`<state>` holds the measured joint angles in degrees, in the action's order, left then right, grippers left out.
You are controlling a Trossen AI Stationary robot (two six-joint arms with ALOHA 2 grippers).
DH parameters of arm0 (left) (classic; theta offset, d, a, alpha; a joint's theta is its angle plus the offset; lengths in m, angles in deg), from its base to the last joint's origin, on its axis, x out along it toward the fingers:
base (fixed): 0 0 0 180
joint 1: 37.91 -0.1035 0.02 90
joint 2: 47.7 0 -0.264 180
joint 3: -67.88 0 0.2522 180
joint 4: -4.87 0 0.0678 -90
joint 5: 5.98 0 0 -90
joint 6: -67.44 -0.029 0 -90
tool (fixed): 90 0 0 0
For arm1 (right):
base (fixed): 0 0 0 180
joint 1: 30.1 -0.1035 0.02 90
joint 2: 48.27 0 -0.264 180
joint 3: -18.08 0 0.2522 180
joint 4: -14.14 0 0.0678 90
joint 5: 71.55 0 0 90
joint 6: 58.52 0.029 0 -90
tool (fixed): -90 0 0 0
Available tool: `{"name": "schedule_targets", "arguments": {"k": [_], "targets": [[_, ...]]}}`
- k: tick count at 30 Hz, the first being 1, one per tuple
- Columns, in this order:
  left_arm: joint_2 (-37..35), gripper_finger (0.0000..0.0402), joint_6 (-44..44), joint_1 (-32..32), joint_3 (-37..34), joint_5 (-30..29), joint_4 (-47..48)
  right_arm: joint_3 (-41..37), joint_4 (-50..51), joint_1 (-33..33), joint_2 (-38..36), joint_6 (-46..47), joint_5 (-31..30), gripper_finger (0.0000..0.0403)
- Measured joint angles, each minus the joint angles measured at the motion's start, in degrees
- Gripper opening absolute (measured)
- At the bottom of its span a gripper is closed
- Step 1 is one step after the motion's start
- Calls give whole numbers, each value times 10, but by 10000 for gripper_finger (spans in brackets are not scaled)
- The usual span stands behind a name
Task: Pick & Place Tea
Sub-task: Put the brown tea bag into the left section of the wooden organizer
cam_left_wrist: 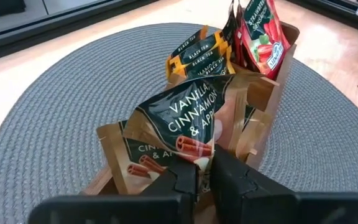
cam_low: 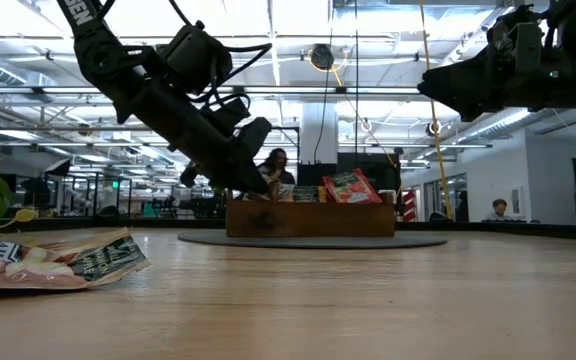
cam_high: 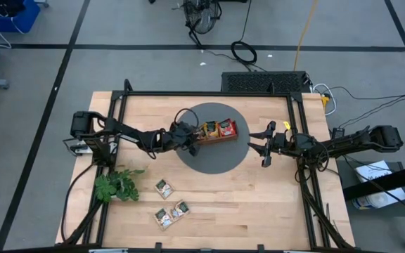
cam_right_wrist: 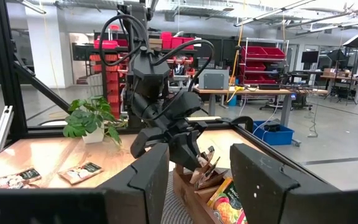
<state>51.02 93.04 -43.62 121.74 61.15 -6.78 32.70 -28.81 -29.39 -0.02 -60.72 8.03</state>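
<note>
Just beyond the left gripper stands the wooden tray on a round grey mat, orange and red sachets upright further along it; the jaws pinch a pale, dark-green-printed tea sachet over the nearest compartment; three more sachets lie nearer the table's front edge, by a leafy sprig; right gripper waits open across the tray.

high: overhead | low: table-level | wrists: close, forward | shared: wooden tray
</note>
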Motion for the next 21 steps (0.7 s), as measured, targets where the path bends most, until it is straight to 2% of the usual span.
{"name": "schedule_targets", "arguments": {"k": [7,16,21], "targets": [[0,82,18,2,0,4,-16,0,0,0,0,0,0,155],[0,162,30,2,0,1,-20,0,0,0,0,0,0,155],[0,189,28,2,0,4,-28,0,0,0,0,0,0,155]]}}
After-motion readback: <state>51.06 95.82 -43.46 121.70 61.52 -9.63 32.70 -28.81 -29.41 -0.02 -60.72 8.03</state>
